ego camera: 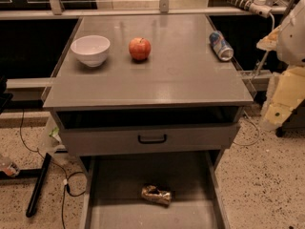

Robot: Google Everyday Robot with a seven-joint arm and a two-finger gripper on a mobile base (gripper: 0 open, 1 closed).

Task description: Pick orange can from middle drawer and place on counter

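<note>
Speckled floor (267,185) (black cables (63,202) trailing), grey ledge (28,14) behind, dim indoor light

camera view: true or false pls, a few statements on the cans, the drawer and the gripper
1. The orange can lies on the floor of the open middle drawer. True.
2. The apple sits inside the white bowl. False: it stands on the counter, beside the bowl and apart from it.
3. The blue-and-white can lies on its side near the counter's right edge. True.
4. The gripper is down in the drawer on the orange can. False: it hangs to the right of the cabinet, well away from the can.
</note>
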